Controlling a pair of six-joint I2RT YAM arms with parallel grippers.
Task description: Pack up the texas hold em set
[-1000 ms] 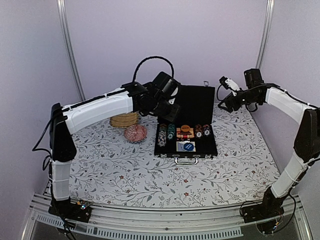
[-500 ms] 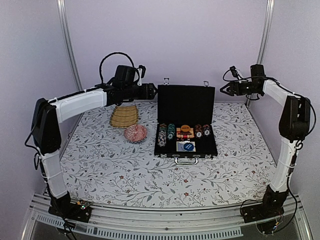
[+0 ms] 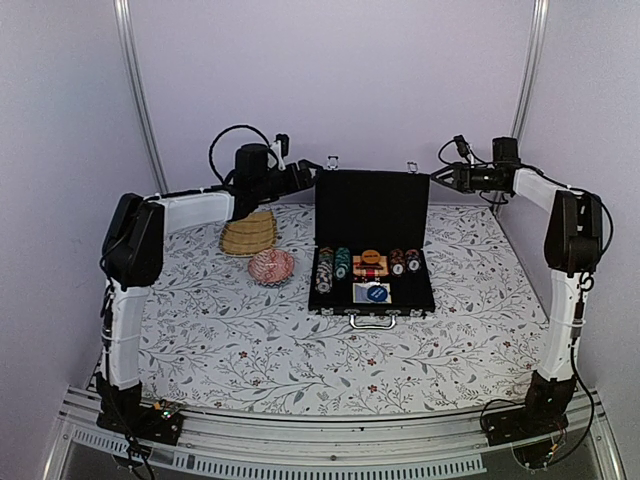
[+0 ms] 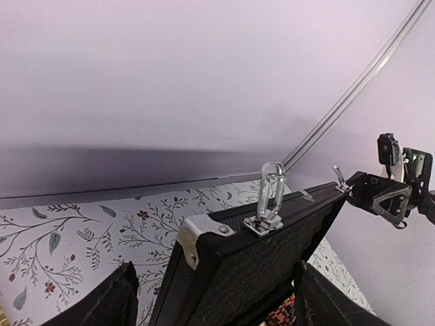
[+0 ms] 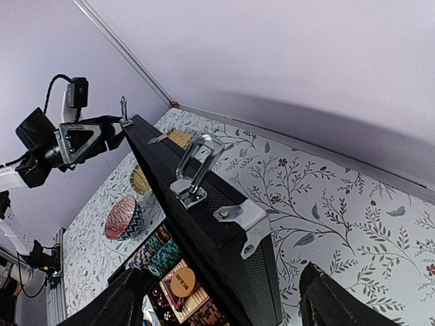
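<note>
The black briefcase [image 3: 372,290] lies open at mid-table with its lid [image 3: 370,205] upright. Poker chips [image 3: 335,265], an orange disc [image 3: 371,256] and a blue disc [image 3: 376,293] sit in its tray. My left gripper [image 3: 305,178] is open at the lid's upper left corner. In the left wrist view [image 4: 214,299] that corner [image 4: 204,234] stands between the spread fingers [image 4: 115,302]. My right gripper [image 3: 437,177] is open at the upper right corner. In the right wrist view [image 5: 228,302] the corner [image 5: 245,217] lies between its fingers [image 5: 333,302].
A pink-red patterned bowl [image 3: 271,266] and a tan slatted mat [image 3: 249,234] lie left of the case. Silver latches [image 3: 331,162] stick up from the lid's top edge. The silver handle [image 3: 372,321] faces the near side. The back wall is close behind the lid.
The left arm has swung back from in front of the lid, and its gripper has come to the lid's upper left corner. The right gripper has closed in on the upper right corner.
</note>
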